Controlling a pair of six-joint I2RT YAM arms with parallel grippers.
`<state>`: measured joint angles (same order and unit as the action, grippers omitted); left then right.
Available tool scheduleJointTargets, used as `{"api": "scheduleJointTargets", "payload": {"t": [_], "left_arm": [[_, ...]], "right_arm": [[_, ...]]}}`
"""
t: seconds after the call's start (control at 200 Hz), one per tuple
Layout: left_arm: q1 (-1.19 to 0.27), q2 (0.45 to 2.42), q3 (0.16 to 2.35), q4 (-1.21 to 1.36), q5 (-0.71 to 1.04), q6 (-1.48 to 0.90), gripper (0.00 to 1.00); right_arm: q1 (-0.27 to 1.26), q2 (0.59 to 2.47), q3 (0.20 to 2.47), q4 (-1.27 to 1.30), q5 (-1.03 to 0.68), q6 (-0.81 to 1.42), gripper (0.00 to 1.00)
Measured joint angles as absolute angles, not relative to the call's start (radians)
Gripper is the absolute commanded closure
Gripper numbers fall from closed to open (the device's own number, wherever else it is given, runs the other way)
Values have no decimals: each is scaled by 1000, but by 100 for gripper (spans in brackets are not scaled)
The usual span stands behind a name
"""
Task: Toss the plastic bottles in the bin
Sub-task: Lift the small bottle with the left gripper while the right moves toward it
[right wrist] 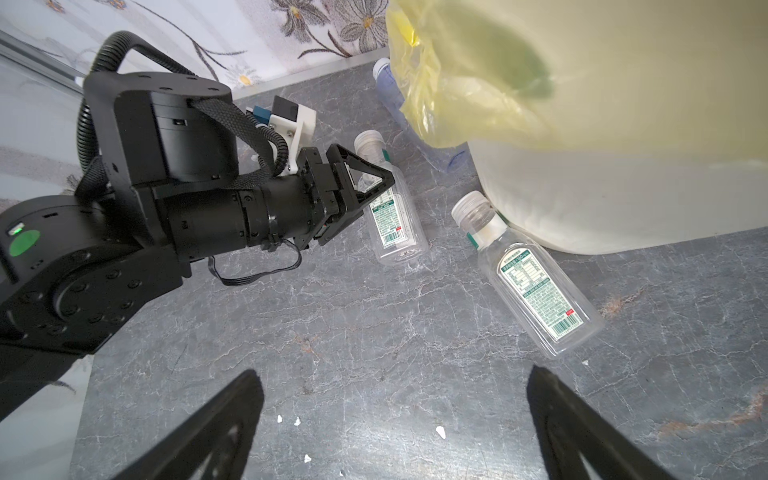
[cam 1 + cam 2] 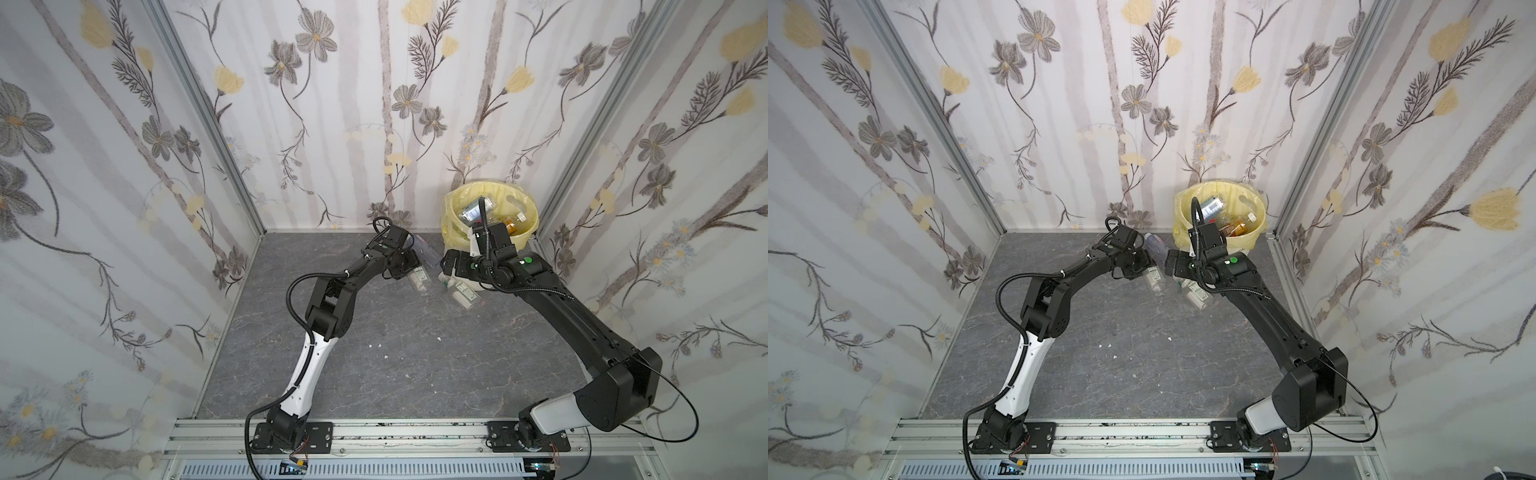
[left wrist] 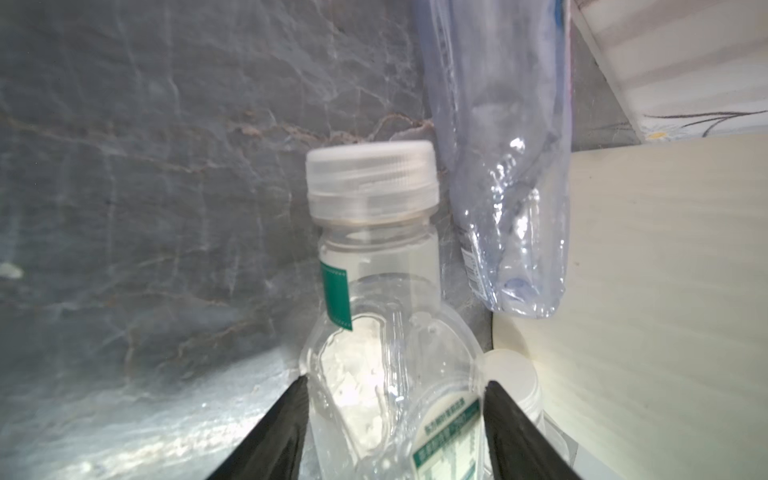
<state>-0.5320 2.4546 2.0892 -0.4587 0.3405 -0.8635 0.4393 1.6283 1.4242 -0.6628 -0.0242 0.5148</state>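
The bin [image 2: 528,232] stands in the tabletop's [image 2: 415,365] far right corner, with walls [image 2: 490,137] close behind it and to its right. Only its front and left face open room. Binned bottles [image 2: 478,212] lie inside it. To the left of the bin, a crushed bottle [image 3: 498,187] lies along its wall. Just in front of that, the left hand [image 3: 395,388] is closed partway on the gripped bottle [image 1: 395,232], a finger against each side, while the bottle lies flat on the tabletop. A second bottle [image 1: 536,291] lies in front of the bin, its cap right at the bin's foot. The right hand [image 1: 392,378] hovers over bare tabletop before the bin, fingers spread wide and empty, near the left hand. That arm's wrist overlaps the bin's front rim in both top views. Farther from the bin the tabletop carries only white scraps [image 1: 440,432].
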Motion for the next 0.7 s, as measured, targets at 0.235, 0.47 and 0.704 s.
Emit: {"api": "scheduleJointTargets", "payload": {"t": [0.235,0.47,0.704], "left_arm": [[-556,2358,1958,-476,344,-840,30],[-562,2308,1943,-490,335,-830,18],[-560,2359,2030,-492,316,-835,12]], "right_arm": [[439,1599,1362,-653,-31,514,0],[439,1544,1315,-633,-31,515,0],[439,1516,1290,-626,-30,515,0]]}}
